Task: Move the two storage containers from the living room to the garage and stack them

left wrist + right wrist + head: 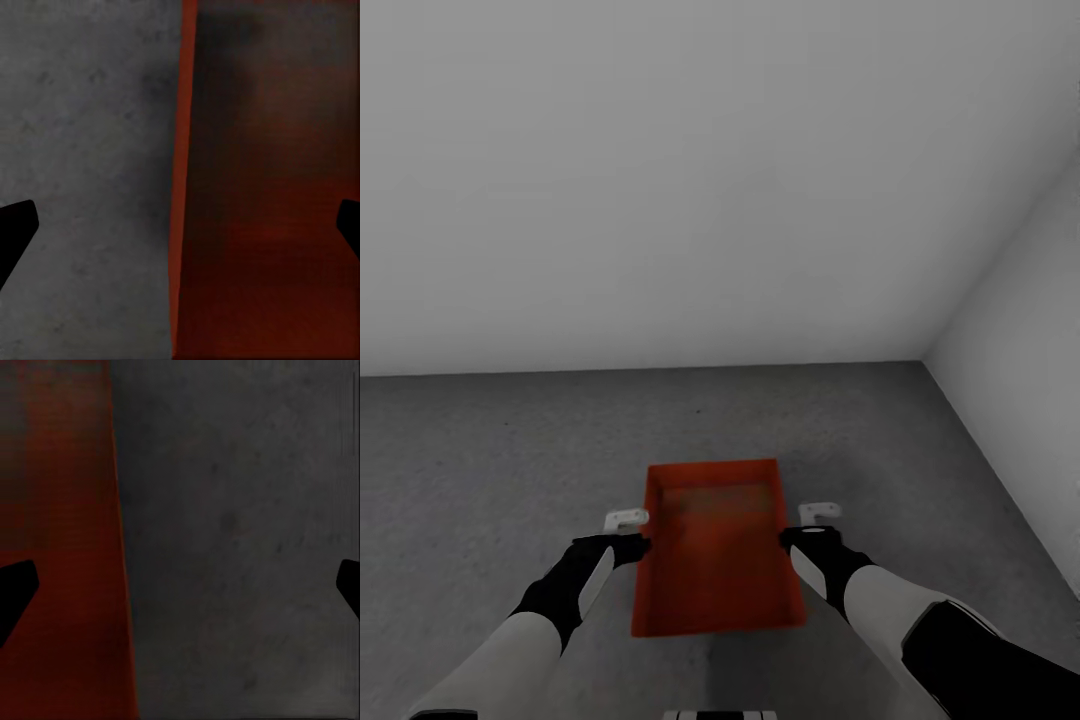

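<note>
An orange-red storage container [715,560] rests on the dark grey concrete floor [500,450] of the garage, right in front of me, open side up. My left gripper [630,532] is open astride its left long wall; the left wrist view has the container [270,225] beside bare floor [90,150], with one dark fingertip [16,229] over the concrete. Over the right long wall, my right gripper [810,526] is open too; in the right wrist view the container [52,547] lies beside the floor [240,547]. Neither gripper grips the walls.
A plain pale grey wall [660,180] stands a short way beyond the container. A second wall [1020,380] closes the right side, and the two meet in a corner at the back right. Concrete stretches away to the left.
</note>
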Controlling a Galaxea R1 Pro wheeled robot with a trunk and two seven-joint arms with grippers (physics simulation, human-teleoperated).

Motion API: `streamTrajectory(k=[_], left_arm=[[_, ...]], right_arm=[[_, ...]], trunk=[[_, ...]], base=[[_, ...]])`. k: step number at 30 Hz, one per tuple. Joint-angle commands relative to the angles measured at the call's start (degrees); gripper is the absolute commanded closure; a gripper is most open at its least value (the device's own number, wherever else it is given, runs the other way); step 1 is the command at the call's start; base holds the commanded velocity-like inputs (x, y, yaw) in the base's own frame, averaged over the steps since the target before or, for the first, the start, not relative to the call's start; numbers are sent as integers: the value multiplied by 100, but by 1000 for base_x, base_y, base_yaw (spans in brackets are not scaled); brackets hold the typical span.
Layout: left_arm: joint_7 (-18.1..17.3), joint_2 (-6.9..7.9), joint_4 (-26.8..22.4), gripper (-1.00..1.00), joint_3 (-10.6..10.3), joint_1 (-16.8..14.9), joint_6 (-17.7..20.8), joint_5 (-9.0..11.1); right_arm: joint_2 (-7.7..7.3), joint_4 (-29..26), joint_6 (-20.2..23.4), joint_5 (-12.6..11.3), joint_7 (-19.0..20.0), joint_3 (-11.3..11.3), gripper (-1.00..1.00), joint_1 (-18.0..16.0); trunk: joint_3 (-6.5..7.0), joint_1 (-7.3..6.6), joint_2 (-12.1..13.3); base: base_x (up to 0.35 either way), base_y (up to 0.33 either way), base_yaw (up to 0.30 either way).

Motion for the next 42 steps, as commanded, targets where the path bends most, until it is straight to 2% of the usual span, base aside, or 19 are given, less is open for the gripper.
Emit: streamTrajectory(k=[1, 6, 12, 16, 36, 42], left_arm=[[35, -2, -11, -100, 9, 0, 30, 62], [35, -1, -11, -100, 9, 0, 30, 62], [35, -2, -11, -100, 9, 0, 30, 62], [34, -1, -13, -100, 9, 0, 30, 62], [37, -1, -11, -100, 15, 0, 13, 62], [21, 11, 85, -100, -13, 0, 13, 81]], right_arm=[[-2, -12, 42, -27, -78, 46, -100, -2], [-2, -9, 38, -41, -152, 45, -100, -2], [-9, -9, 36, -402, -170, 53, -100, -2], [-10, -9, 36, -488, -175, 54, -100, -2], [-12, -9, 36, -511, -181, 54, -100, -2], [37, 249, 26, -477, -167, 63, -100, -15]], trunk=[[23, -23, 40], [155, -133, 241], [315, -265, 481], [422, -352, 642], [956, -792, 1444], [1086, -924, 1684]], base=[[0, 0, -53], [0, 0, -58], [0, 0, -61], [0, 0, -61], [0, 0, -31], [0, 0, 0]])
